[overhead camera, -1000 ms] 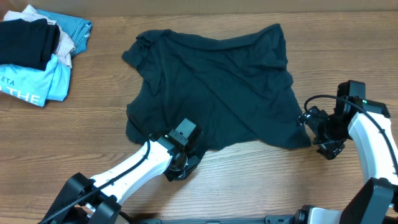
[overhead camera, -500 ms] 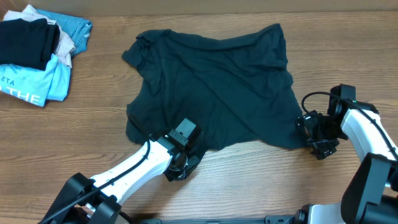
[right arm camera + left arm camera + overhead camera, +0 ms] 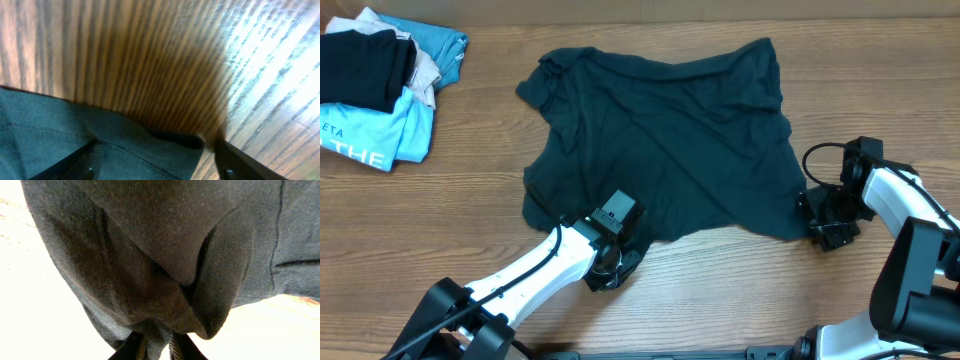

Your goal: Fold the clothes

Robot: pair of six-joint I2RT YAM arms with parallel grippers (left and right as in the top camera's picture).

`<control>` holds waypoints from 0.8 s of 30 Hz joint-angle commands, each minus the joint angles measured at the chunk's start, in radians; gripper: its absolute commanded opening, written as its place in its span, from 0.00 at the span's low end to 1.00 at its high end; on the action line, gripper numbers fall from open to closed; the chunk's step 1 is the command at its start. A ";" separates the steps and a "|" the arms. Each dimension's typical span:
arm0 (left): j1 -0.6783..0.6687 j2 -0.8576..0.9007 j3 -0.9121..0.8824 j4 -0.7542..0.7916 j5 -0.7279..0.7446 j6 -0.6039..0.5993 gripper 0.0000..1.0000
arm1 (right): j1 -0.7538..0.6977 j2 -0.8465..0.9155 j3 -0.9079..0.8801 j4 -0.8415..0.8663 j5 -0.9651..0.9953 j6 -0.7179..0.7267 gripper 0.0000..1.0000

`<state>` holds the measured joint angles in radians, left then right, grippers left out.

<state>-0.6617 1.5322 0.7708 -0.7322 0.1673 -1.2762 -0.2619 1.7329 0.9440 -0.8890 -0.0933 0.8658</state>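
L gripper (image 3: 613,268) pinching clothes (image 3: 660,140) at near hem; R gripper (image 3: 828,218) agape, straddling corner — garment pile (image 3: 375,70) far-left, well apart.

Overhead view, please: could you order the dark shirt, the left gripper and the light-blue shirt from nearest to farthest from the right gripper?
1. Dark shirt: its right corner lies at the right gripper.
2. Left gripper: at the shirt's near edge, left of centre.
3. Light-blue shirt: at the far left.

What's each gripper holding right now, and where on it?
Left gripper pinches the clothes at the near edge. Right gripper holds nothing: its jaws stand open astride the right corner.
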 commanded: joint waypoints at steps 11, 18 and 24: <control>-0.005 0.001 0.008 -0.107 0.008 0.061 0.04 | -0.003 0.031 0.000 -0.004 0.079 0.003 0.04; -0.005 -0.086 0.187 -0.490 -0.235 0.077 0.04 | -0.003 -0.045 0.139 -0.185 0.190 0.001 0.04; -0.004 -0.167 0.219 -0.623 -0.278 0.110 0.04 | -0.005 -0.063 0.237 -0.266 0.251 -0.007 0.05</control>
<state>-0.6617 1.3911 0.9756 -1.3155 -0.0460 -1.1900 -0.2611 1.6951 1.1248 -1.1431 0.1024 0.8642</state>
